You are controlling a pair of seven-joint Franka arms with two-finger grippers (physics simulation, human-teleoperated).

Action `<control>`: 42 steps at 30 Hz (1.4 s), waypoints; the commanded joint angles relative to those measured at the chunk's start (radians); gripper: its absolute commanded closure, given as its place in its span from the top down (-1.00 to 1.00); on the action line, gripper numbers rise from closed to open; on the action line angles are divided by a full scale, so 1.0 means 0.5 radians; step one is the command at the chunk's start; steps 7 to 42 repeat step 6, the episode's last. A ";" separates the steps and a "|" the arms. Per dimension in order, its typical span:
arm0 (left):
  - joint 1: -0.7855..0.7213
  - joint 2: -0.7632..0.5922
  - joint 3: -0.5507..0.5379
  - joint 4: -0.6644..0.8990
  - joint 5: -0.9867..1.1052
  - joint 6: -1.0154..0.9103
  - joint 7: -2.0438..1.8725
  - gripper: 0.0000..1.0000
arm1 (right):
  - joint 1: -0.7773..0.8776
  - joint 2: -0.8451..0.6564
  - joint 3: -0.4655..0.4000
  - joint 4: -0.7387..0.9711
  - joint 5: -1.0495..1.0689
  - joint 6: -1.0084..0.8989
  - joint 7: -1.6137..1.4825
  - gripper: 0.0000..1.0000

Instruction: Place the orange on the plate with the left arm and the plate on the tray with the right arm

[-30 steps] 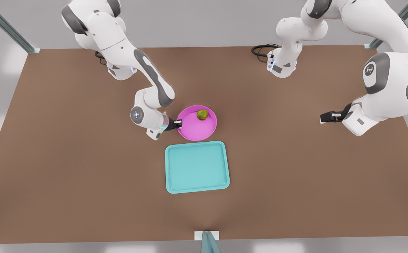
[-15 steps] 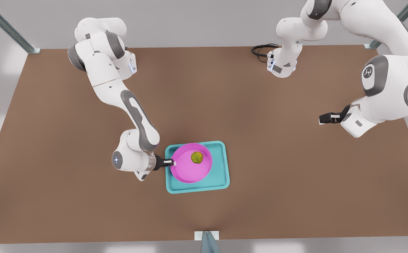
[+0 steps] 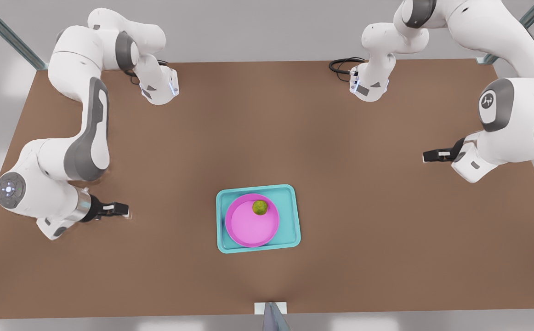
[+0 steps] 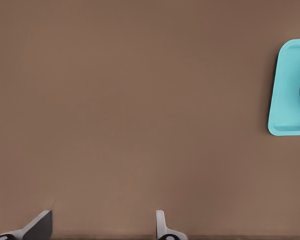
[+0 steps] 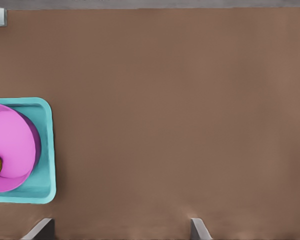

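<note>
Fingers (image 5: 42, 229) on the right gripper (image 3: 122, 210) are spread apart and hold nothing. It hangs over the brown table (image 3: 386, 239) at the front view's left, well apart from the tray (image 3: 290, 220). The left gripper (image 3: 425, 156) is at the front view's right, farther back, and its fingers (image 4: 40, 226) are spread apart and hold nothing too. The pink plate (image 3: 248, 227) sits inside the teal tray. The orange (image 3: 260, 208) lies on the far side of the plate.

Brown table (image 3: 363, 207) bears the tray (image 3: 290, 220) (teal).
</note>
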 commanded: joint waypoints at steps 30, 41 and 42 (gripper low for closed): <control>0.001 0.015 0.001 0.001 0.008 -0.091 0.013 1.00 | -0.112 -0.729 0.275 -0.582 -0.558 -0.497 0.029 1.00; 0.001 0.015 0.001 0.001 0.008 -0.091 0.013 1.00 | -0.112 -0.729 0.275 -0.582 -0.558 -0.497 0.029 1.00; 0.001 0.015 0.001 0.001 0.008 -0.091 0.013 1.00 | -0.112 -0.729 0.275 -0.582 -0.558 -0.497 0.029 1.00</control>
